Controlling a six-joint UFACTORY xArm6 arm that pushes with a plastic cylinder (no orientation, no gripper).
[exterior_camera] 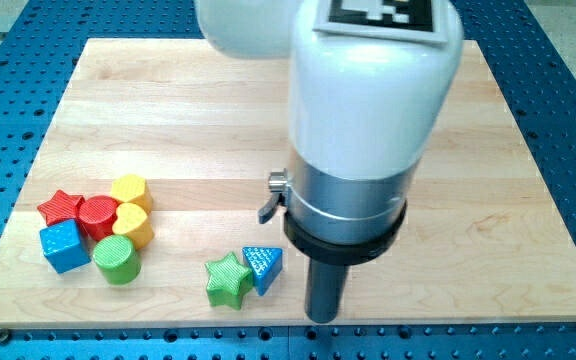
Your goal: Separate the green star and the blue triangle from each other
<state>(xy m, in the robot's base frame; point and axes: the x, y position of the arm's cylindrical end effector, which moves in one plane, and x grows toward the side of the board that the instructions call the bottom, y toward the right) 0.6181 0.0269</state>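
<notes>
No pincer shows on this arm; it ends in a dark rod, and my tip [324, 317] rests on the table [268, 120] near the view's bottom edge, just to the right of the blue triangle [263, 267]. The green star [228, 279] touches the triangle's left side. Well apart at the view's left sits a tight cluster: red star [59, 208], red cylinder [97, 216], two yellow blocks [129, 190] [134, 225], blue cube [64, 246] and green cylinder [117, 259].
</notes>
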